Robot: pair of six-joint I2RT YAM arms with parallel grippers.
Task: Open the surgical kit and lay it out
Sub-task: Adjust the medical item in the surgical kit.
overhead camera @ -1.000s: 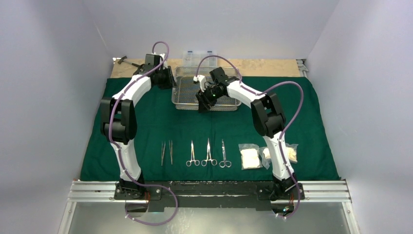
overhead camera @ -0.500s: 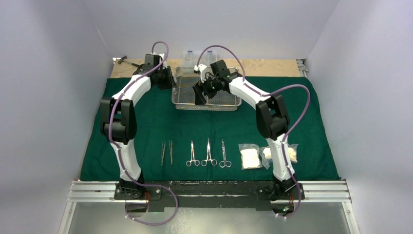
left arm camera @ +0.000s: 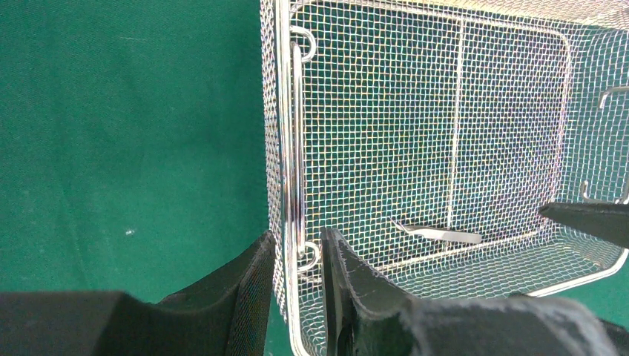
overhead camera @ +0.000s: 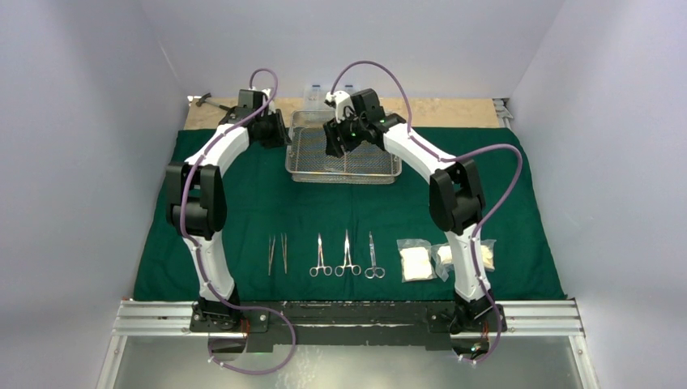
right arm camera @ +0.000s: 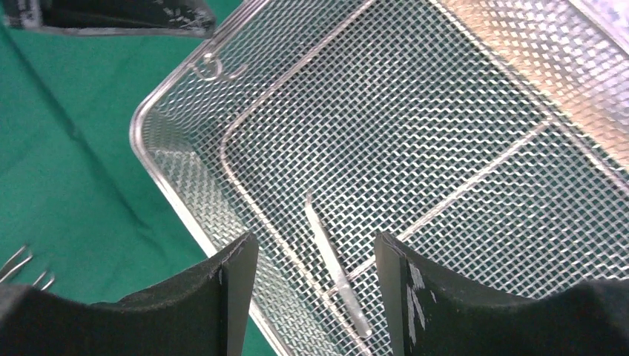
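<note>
Steel mesh tray (overhead camera: 364,166), left jaws pinching its wall, right jaws open above tweezers (right arm camera: 335,271).

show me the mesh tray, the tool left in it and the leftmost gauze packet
mesh tray (right arm camera: 189,178): right wrist view, mesh of its side wall
tool in tray (right arm camera: 334,267): right wrist view, middle of its shaft
leftmost gauze packet (overhead camera: 417,263): top view, centre of the white pad

The dark green cloth wrap (overhead camera: 243,203) is one plain colour. At the far middle, the rectangular steel wire-mesh tray (overhead camera: 356,176) is silver with a fine square grid. Near right, the clear packets of gauze (overhead camera: 417,263) are white.
</note>
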